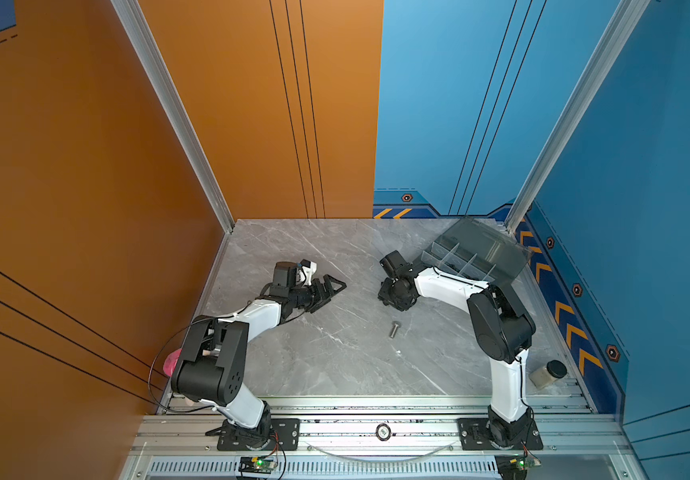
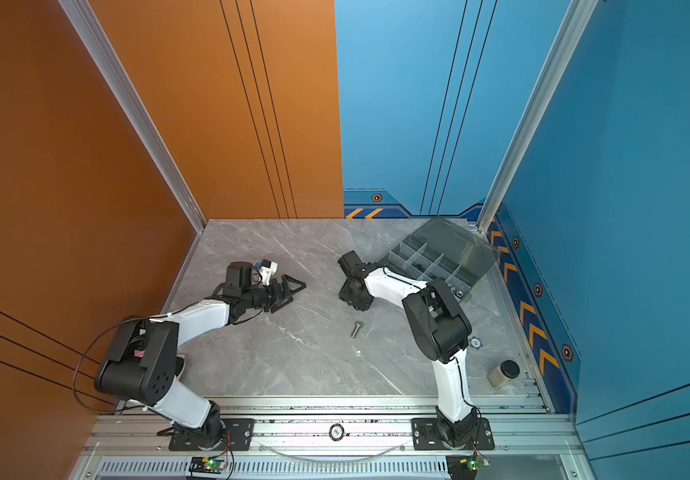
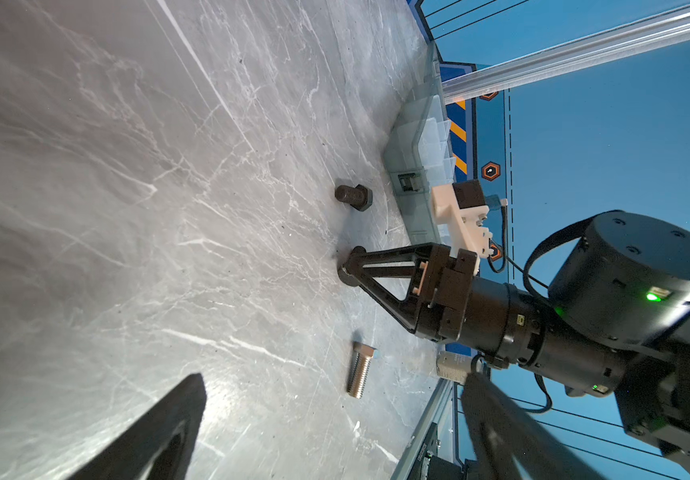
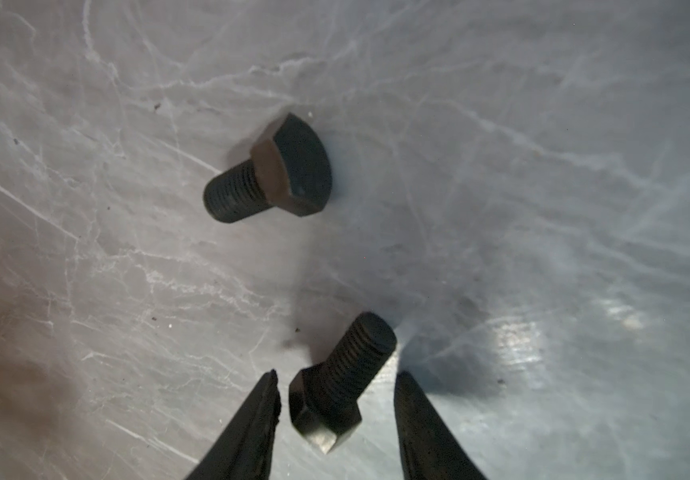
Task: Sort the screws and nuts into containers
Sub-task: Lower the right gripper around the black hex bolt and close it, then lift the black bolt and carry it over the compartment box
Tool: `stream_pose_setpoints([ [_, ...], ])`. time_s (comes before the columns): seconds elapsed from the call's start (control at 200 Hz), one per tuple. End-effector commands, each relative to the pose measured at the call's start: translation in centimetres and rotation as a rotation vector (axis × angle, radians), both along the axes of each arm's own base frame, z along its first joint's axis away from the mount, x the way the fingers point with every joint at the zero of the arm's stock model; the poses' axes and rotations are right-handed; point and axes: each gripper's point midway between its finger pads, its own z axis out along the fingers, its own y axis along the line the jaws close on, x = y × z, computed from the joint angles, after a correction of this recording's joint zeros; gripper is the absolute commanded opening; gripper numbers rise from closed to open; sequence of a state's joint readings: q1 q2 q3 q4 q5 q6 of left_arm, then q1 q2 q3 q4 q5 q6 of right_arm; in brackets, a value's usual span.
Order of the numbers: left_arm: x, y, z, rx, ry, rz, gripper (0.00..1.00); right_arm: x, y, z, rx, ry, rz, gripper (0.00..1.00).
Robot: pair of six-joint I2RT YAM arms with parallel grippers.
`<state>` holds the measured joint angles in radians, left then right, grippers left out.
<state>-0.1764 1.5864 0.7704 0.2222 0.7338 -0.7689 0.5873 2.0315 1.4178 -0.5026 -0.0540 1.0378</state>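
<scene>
The black bolt (image 4: 351, 365), on the bench (image 4: 542, 166) between the parted fingers (image 4: 247, 436) of the right gripper (image 4: 337, 376) with nothing yet gripped, could be twisted or squirted out on closing, since it sits askew and a head corner would be met before the thread. Its long axis runs between the fingers, head toward the wrist, threaded end away; whether it lies flat or is propped on its head cannot be told. A second black bolt (image 4: 268, 174) lies near, the organiser box (image 1: 443, 239) well apart; the left gripper (image 1: 335, 293) stands open.

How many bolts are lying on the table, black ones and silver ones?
Black bolts: 2
Silver bolts: 1
Total: 3
</scene>
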Motion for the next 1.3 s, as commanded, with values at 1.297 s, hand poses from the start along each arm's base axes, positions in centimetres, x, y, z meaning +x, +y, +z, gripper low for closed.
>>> stream_pose_setpoints([
  [1.297,-0.7,0.7,-0.4,-0.022,-0.006,0.002,0.98,-3.9,-5.9,-4.3,-0.331,0.119,0.050,0.20],
])
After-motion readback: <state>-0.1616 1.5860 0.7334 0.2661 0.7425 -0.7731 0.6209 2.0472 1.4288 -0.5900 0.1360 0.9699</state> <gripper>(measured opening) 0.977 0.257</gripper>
